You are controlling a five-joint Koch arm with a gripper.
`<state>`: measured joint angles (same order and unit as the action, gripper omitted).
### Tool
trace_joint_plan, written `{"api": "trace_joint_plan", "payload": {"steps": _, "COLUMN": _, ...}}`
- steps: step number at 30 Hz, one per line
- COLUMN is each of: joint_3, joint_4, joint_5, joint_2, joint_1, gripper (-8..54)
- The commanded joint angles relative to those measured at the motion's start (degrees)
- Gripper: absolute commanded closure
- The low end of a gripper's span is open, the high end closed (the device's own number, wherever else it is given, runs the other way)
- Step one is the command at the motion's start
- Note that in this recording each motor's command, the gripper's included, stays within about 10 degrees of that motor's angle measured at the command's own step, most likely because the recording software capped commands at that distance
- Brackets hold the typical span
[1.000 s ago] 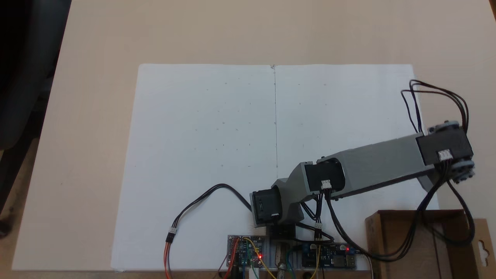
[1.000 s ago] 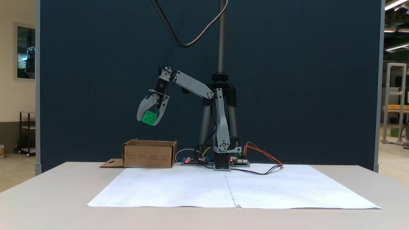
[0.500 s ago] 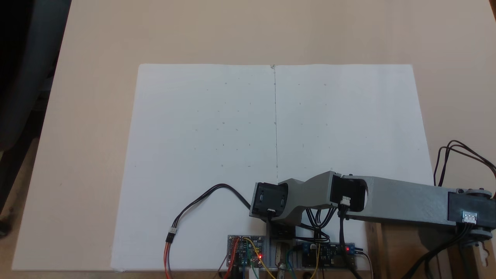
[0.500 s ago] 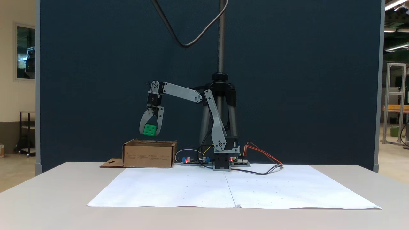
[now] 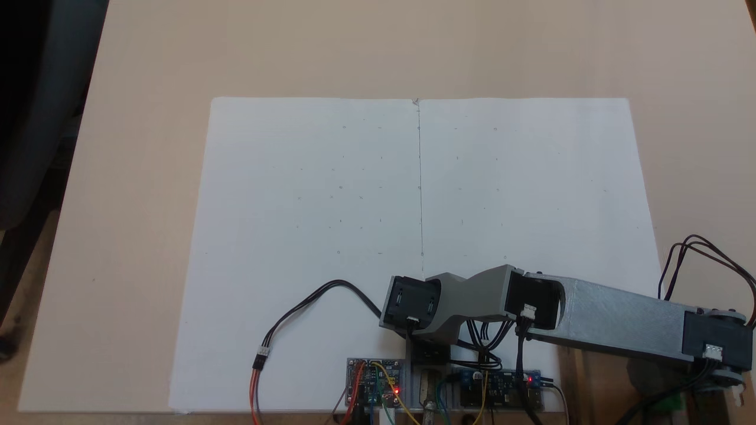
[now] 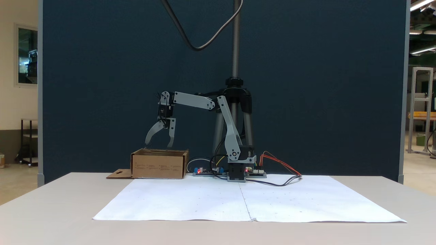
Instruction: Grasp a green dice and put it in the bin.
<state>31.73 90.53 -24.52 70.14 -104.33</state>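
The grey end effector (image 6: pixel 159 141) was seen spread and empty above the shallow brown cardboard bin (image 6: pixel 159 165). The small bright green dice (image 5: pixel 667 405) was glimpsed inside, at 5 o'clock. Release judged done; retreat upward is called for next.

A brown cardboard bin (image 6: pixel 159 165), a white paper sheet (image 6: pixel 245 200) and a dark blue backdrop (image 6: pixel 306 85) are seen, with green glimpsed on the dice (image 5: pixel 670 404)

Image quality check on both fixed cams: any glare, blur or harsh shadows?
In a fixed view from above, the white paper is evenly lit, without glare or strong shadows. In a fixed view from the side, the open gripper is sharp against the dark backdrop; ceiling lights look bright.
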Motion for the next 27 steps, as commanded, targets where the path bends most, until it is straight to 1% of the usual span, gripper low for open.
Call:
{"api": "trace_joint_plan", "payload": {"steps": 1, "joint_3": -0.8, "joint_4": -0.9, "joint_5": -2.5, "joint_2": 1.4, "joint_1": -1.5, "gripper": 2.3}}
{"api": "trace_joint_plan", "payload": {"steps": 6, "joint_3": -0.9, "joint_4": -2.5, "joint_5": 2.2, "joint_2": 2.6, "joint_1": -1.4, "gripper": 2.3}}
{"api": "trace_joint_plan", "payload": {"steps": 9, "joint_3": -1.0, "joint_4": -2.6, "joint_5": 4.8, "joint_2": 6.7, "joint_1": -0.4, "gripper": 2.4}}
{"api": "trace_joint_plan", "payload": {"steps": 13, "joint_3": -1.0, "joint_4": -3.0, "joint_5": 11.6, "joint_2": 12.3, "joint_1": 5.4, "gripper": 2.4}}
{"api": "trace_joint_plan", "payload": {"steps": 18, "joint_3": -1.0, "joint_4": -2.5, "joint_5": 18.9, "joint_2": 16.4, "joint_1": 19.0, "gripper": 2.4}}
{"api": "trace_joint_plan", "payload": {"steps": 27, "joint_3": -1.0, "joint_4": -2.5, "joint_5": 26.4, "joint_2": 21.4, "joint_1": 45.7, "gripper": 2.3}}
